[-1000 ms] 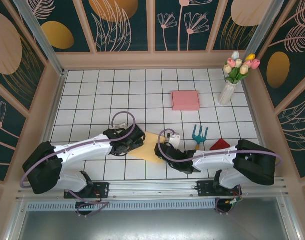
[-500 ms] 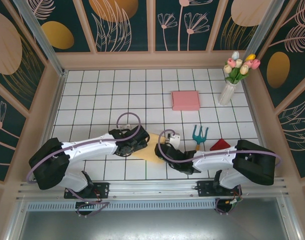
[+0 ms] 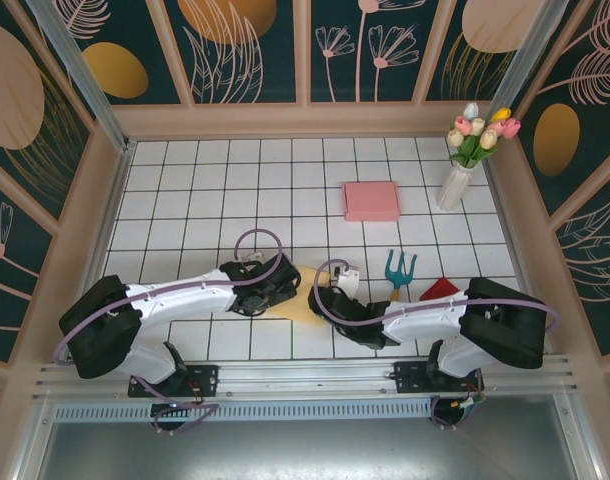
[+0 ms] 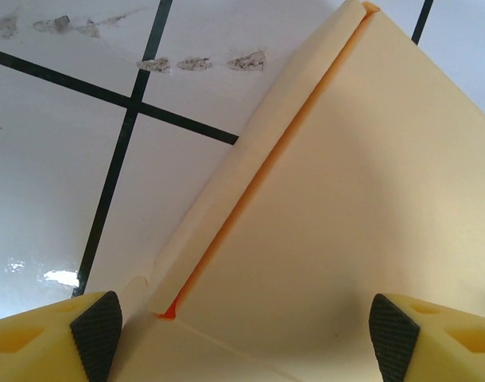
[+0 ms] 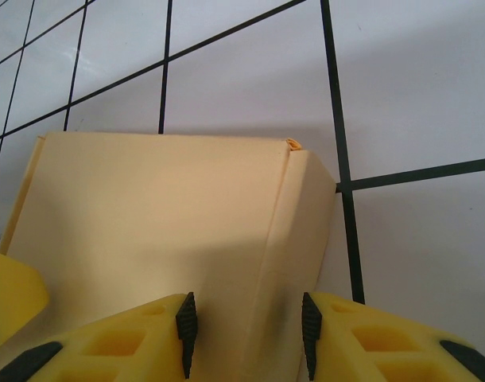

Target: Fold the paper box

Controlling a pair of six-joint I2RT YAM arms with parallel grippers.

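We find the paper box (image 3: 303,303) lying on the tiled surface (image 3: 185,200) between 2 arms. Our left tool (image 4: 244,334) gapes wide over 1 panel beside a narrow raised flap; our right tool (image 5: 246,326) pinches a creased side wall. We judge the folding well along, with side walls raised.

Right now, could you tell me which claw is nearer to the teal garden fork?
Right. The right claw sits just left of the teal garden fork; the left claw lies farther left.

Left arm (image 3: 175,298) low, left fingers (image 4: 95,330) wide apart; right arm (image 3: 425,322) low, right fingers (image 5: 187,326) narrower
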